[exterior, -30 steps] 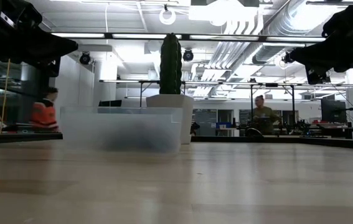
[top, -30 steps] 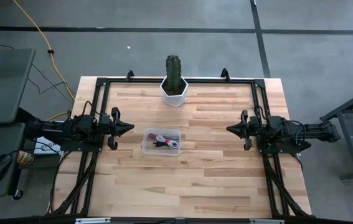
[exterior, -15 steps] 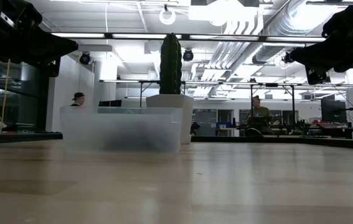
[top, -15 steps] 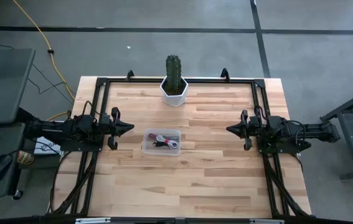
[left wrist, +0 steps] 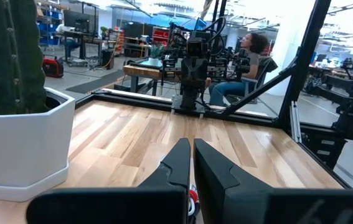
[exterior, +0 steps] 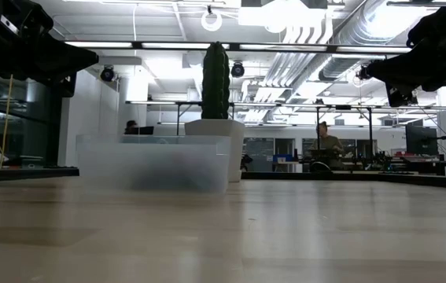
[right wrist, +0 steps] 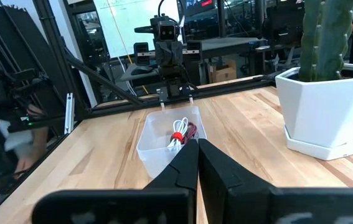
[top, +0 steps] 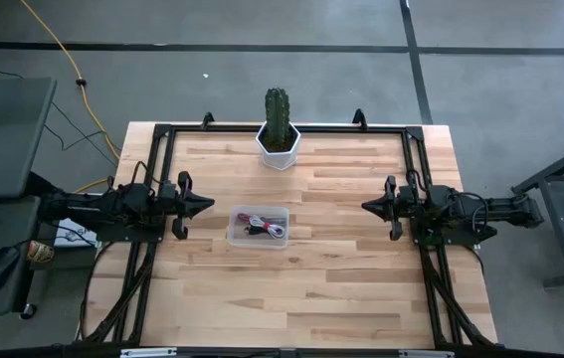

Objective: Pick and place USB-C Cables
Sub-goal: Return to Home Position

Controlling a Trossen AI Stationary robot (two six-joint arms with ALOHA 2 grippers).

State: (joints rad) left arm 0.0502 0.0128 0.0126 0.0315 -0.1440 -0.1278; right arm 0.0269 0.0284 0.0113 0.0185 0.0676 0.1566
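Left gripper (top: 207, 205) hangs over the table's left side, fingers closed together on nothing; right gripper (top: 366, 207) mirrors it on the right side, also closed and empty, the two pointing at each other. Coiled USB-C cables (top: 262, 226) lie bundled inside the small clear plastic rectangular bin (top: 231, 231) on the light wooden butcher-block table (top: 341, 283), near the green cactus in a white hexagonal pot (top: 280, 147). Red and whitish coils show; black and grey probably there too, hard to separate. Bin sits between the grippers, long axis along the line joining them, nearer the left one. No cable outside the bin, so placing looks finished.
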